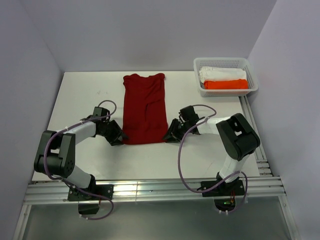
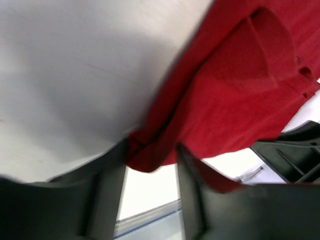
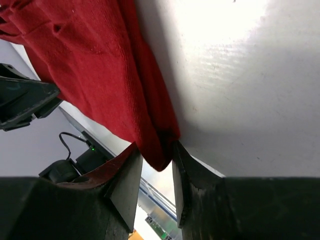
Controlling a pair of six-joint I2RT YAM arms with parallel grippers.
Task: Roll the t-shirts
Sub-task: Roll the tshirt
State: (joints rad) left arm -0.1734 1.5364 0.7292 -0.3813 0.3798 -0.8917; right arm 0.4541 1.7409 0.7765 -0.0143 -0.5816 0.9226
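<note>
Pale walls (image 1: 150,30) closed in a white desk (image 1: 85,100), and on it the dark red t-shirt (image 1: 145,107) lay flat down the middle, folded into a long strip running from far to near. At the far right a white basket (image 1: 252,89) held a white bundle (image 1: 222,73) and an orange bundle (image 1: 226,84). The left hand (image 1: 116,136) sat low at the strip's near left corner, the right hand (image 1: 172,134) at its near right corner. In the wrist views each hand had its fingers just closing on a bunched tip of cloth. Both holds would be thin, catching only the very corner, so I judged that one could slip free once rolling began, turning the edge crooked and the roll lopsided. Uneven lifting could also pull the folded sides open
</note>
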